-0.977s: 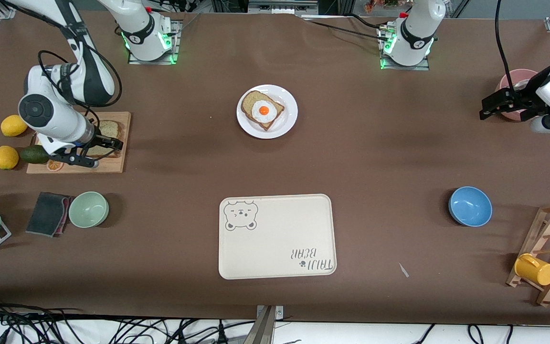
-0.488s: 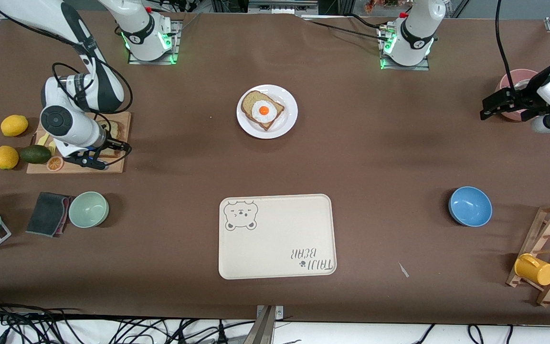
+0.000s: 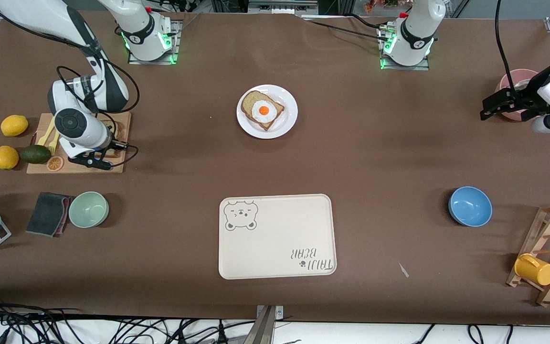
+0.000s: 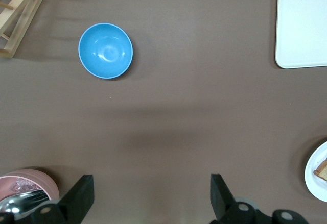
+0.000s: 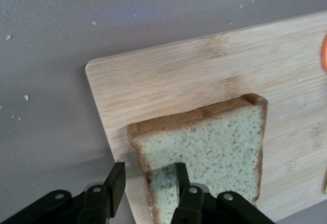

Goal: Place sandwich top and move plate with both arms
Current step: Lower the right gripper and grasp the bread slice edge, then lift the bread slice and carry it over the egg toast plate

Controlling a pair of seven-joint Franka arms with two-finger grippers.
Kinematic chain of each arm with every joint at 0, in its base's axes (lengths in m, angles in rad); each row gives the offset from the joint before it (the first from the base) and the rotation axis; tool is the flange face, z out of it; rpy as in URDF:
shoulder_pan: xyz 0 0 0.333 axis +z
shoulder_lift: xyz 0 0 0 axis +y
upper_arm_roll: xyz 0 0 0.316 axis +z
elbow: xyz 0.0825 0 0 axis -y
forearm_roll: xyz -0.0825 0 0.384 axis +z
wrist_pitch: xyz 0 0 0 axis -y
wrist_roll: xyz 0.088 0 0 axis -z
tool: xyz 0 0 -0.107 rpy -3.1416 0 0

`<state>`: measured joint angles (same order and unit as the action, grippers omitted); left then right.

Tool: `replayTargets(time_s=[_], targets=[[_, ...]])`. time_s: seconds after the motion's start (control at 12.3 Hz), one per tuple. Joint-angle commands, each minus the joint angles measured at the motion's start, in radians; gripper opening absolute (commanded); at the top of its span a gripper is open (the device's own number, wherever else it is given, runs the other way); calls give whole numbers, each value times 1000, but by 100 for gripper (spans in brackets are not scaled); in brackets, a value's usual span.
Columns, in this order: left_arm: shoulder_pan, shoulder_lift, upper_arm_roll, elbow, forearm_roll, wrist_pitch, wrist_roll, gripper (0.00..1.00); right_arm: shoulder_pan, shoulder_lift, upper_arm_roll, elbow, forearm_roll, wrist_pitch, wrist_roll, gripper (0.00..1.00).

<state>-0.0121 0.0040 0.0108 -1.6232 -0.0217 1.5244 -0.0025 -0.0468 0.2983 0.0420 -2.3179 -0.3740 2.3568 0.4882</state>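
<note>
Right gripper (image 5: 148, 183) is low at the wooden cutting board (image 3: 117, 165), its two fingers half closed astride the crust edge of the sandwich top (image 5: 214, 147); one finger lies over the slice, the other just off its edge, and whether they pinch it yet cannot be told. Left gripper (image 4: 150, 196) waits with fingers spread wide and empty, over bare table by the pink bowl (image 3: 518, 79). Mid-table lies the cream tray (image 3: 275, 239), and farther from the camera the plate (image 3: 287, 124) carries bread with a fried egg (image 3: 263, 111). Smallest, the sandwich top lies flat on the board at the right arm's end.
</note>
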Motion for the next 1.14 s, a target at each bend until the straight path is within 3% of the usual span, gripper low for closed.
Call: replayTargets(time_s=[0.0, 0.24, 0.41, 0.57, 0.73, 1.06], targets=[[-8, 8, 0, 14, 20, -3, -14, 100, -12, 4, 22, -8, -28, 6, 72, 45], [-8, 10, 0, 14, 20, -3, -14, 100, -12, 8, 32, -8, -31, 3, 72, 43], [-8, 11, 0, 14, 20, -1, -14, 100, -12, 10, 32, -8, -33, -4, 72, 30], [-8, 13, 0, 14, 22, 0, -14, 100, -13, 12, 32, -8, -37, -4, 72, 10], [-8, 13, 0, 14, 23, 0, -14, 100, -13, 12, 32, -5, -37, -19, 72, 0], [-6, 13, 1, 12, 23, 11, -14, 100, -12, 1, 58, 83, -37, -169, 70, 0]])
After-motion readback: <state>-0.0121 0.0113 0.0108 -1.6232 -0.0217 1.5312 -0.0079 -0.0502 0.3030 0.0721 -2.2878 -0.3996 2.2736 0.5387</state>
